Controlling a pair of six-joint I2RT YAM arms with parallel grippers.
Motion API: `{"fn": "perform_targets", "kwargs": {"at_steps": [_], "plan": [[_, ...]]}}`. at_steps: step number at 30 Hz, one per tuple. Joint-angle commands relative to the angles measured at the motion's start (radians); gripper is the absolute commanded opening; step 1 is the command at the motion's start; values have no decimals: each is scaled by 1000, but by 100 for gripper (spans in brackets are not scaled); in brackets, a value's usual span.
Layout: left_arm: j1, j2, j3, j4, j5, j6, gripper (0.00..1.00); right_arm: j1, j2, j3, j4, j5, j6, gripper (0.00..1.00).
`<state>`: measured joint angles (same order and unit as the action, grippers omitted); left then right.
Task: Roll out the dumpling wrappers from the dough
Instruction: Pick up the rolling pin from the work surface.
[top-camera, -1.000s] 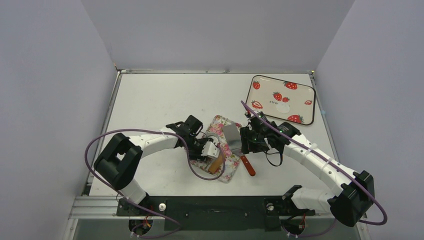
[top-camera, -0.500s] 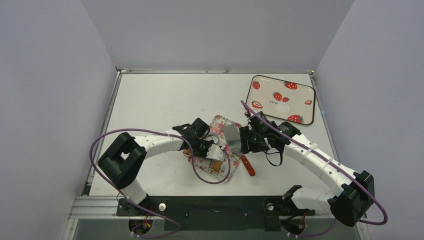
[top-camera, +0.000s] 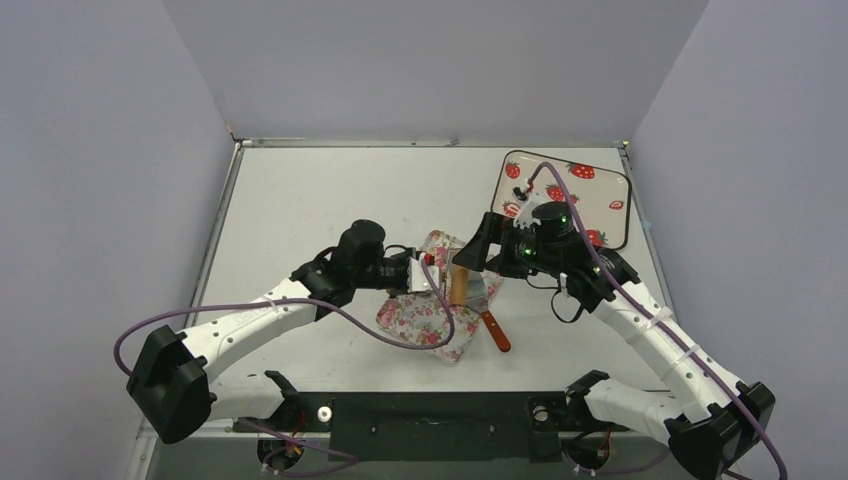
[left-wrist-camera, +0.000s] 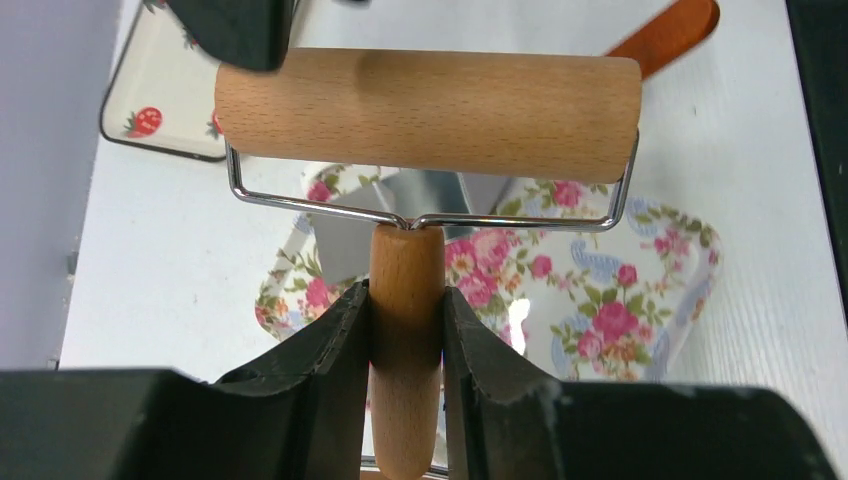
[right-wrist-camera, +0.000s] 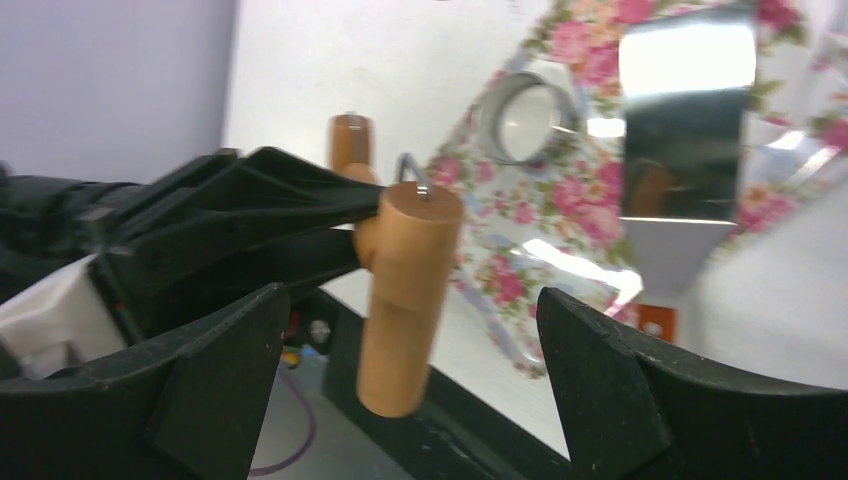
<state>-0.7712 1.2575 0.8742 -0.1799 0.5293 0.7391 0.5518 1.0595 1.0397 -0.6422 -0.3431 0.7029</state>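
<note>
Clamping the roller (left-wrist-camera: 428, 100) by its handle above the floral tray (left-wrist-camera: 640, 320), the left gripper (left-wrist-camera: 405, 330) seemingly offers it to the wide-open, empty right gripper (right-wrist-camera: 410, 310). The dough is perhaps inside the ring (right-wrist-camera: 522, 115) on that tray.

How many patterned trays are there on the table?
2. The floral tray lies near the middle, and the strawberry tray sits in the far right corner. No other tray shows in any view.

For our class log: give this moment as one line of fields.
left gripper: shut on wooden roller handle, over floral tray | right gripper: open, facing roller | spatula, metal ring: on tray
</note>
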Motion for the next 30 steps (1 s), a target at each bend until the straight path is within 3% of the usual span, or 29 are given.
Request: {"fn": "perform_targets", "kwargs": {"at_steps": [1,6,8,10,11,12,17,18,20,21,23,24,30], "plan": [[-22,-37,-16,289,-7,-195,0,20,-29,-40,285,-181,160,90],[-29,-32,-5,366,-51,-251,0,60,4,-55,281,-171,162,87],[-32,-26,3,377,-59,-282,0,88,35,-46,296,-165,157,78],[-37,-27,7,393,-65,-305,0,95,66,-37,278,-157,146,59],[-38,-29,5,400,-65,-310,0,95,67,-45,277,-156,145,54],[-40,-38,-1,409,-63,-310,0,90,61,-51,280,-145,146,41],[-46,-52,-21,414,-57,-335,0,63,57,-83,282,-151,152,13],[-49,-52,-23,419,-57,-337,0,63,61,-85,273,-150,149,2],[-51,-48,-23,426,-71,-351,0,63,59,-81,255,-139,131,0],[-50,-41,-19,422,-101,-374,5,60,57,-80,244,-114,124,0],[-49,-31,-7,390,-167,-422,33,50,49,-65,200,-57,97,0],[-43,-28,1,371,-184,-443,37,47,50,-52,168,-36,71,0],[18,-47,65,204,-145,-528,39,38,100,22,145,43,15,0]]}}
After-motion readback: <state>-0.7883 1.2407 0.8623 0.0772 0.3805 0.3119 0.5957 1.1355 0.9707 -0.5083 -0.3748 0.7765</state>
